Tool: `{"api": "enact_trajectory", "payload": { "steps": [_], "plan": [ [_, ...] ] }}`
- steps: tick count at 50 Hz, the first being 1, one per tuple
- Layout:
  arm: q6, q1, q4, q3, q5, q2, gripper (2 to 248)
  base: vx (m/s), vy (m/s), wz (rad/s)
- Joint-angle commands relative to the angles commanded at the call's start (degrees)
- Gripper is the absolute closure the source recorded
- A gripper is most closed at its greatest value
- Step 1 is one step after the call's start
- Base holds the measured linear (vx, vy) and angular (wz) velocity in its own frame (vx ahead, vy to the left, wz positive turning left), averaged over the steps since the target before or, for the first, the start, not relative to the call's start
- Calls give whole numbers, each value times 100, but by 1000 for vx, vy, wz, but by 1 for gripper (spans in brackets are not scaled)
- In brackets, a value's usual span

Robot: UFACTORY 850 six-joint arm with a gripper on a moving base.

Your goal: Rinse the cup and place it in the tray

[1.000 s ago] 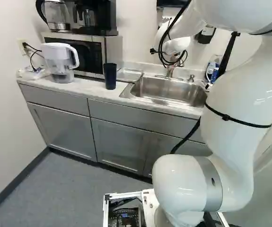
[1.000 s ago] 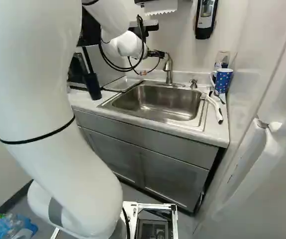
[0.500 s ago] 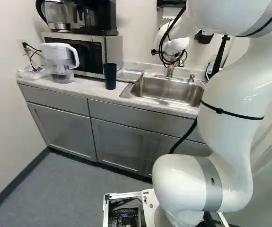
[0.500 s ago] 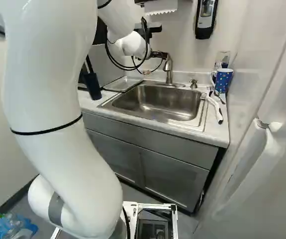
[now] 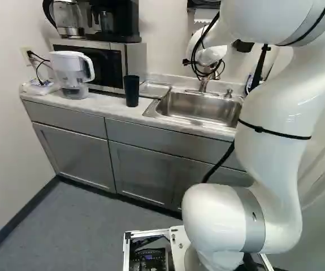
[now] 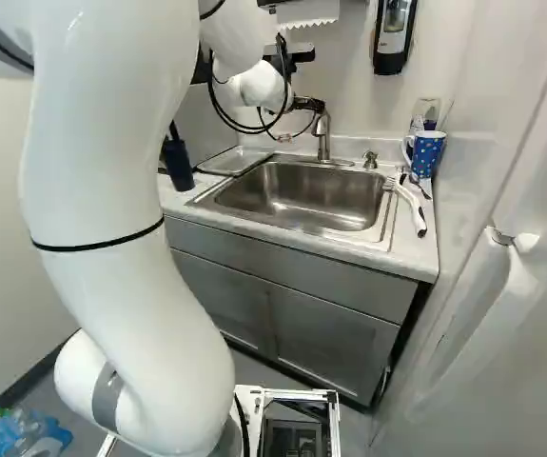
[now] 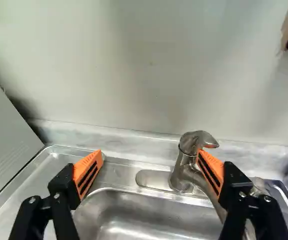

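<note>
Two cups can be made out, both clear of the end effector (image 6: 309, 104), and which one is meant by the task cannot be told. Dark tumbler (image 5: 131, 91): upright on the worktop (image 5: 107, 107), in front of the microwave's (image 5: 135, 63) right side, just beside the shallow tray (image 5: 154, 90). Blue dotted mug (image 6: 428, 154): upright at the worktop's right rear corner in the right base view, near the pump (image 6: 370, 160), with a white-handled brush (image 6: 412, 205) laid close by. End effector is open, orange pads (image 7: 88, 172) spread wide apart with nothing gripped; it is held up at the faucet (image 7: 183, 172), behind the sink (image 7: 149, 199). In the wrist view, one finger is overlapped with the faucet; contact cannot be confirmed. Only bare metal is seen in the visible sink basin. Tray is set between tumbler and sink, close to the wall (image 7: 133, 65); no cup is seen in it. Water pitcher (image 5: 70, 73) is parked further left on the worktop, kettle (image 5: 69, 22) and coffee maker (image 5: 115, 22) are stacked on the microwave. Soap dispenser (image 6: 394, 36) is mounted on the wall, above and right of the faucet.
</note>
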Motion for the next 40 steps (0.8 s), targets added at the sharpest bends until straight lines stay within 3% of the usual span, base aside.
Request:
{"api": "enact_trajectory", "payload": {
  "steps": [40],
  "plan": [
    [0,1,0,-240,292,-213,3,0,0,0]
  ]
}}
